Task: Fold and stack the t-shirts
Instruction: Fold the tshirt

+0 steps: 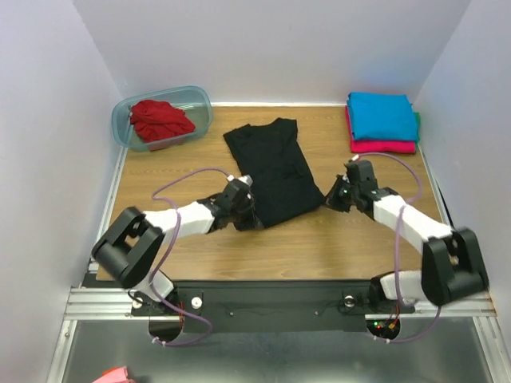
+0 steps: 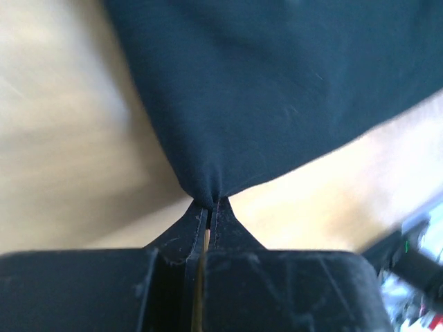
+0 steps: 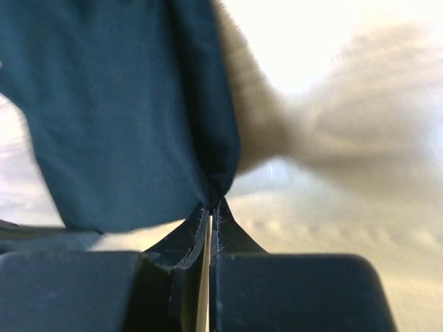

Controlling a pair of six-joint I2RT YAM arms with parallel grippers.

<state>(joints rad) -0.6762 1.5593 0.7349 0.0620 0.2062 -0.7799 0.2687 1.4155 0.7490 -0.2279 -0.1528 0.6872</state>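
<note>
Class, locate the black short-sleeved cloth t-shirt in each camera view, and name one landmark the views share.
Top external: the black short-sleeved cloth t-shirt lies mid-table.
Left wrist: it fills the upper right.
Right wrist: it fills the upper left.
Shared landmark: the wooden tabletop beneath it.

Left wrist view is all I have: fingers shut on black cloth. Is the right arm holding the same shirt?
Observer: Yes, the right gripper is shut on the black shirt too, at its near hem.
Operator: Any shirts already stacked?
Observer: A turquoise shirt lies folded on a pink shirt, far right in the top view.
Operator: Anything left to fold?
Observer: A red shirt sits crumpled in the tub, far left.
</note>
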